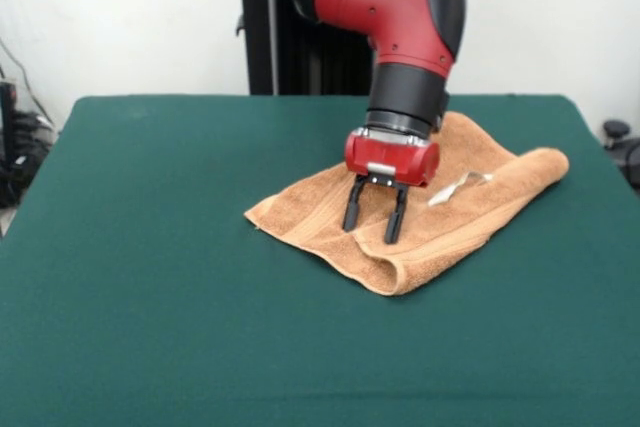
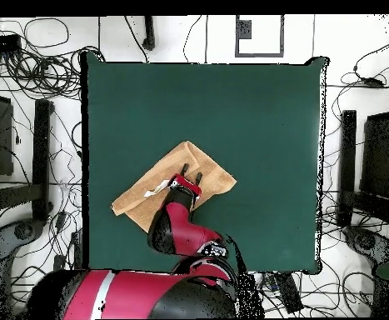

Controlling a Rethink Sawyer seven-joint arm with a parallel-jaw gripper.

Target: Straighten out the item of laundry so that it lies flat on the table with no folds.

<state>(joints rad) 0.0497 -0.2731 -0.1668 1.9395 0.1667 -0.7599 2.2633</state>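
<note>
The orange-tan terry towel (image 1: 440,212) lies on the dark green table (image 1: 160,247), folded over on itself with a rolled fold at its near edge. Its small white label (image 1: 455,187) shows on top, to the right of the gripper. In the overhead view the towel (image 2: 206,167) lies slantwise near the table's (image 2: 256,108) middle. My gripper (image 1: 374,215) hangs just above the towel's middle, fingers (image 1: 354,207) pointing down, open and empty. It also shows in the overhead view (image 2: 190,177), over the towel.
The black pedestal (image 1: 300,57) stands behind the table's far edge. Cables and black stands (image 2: 39,142) surround the table on the floor. The table's green top extends wide to the left and front of the towel.
</note>
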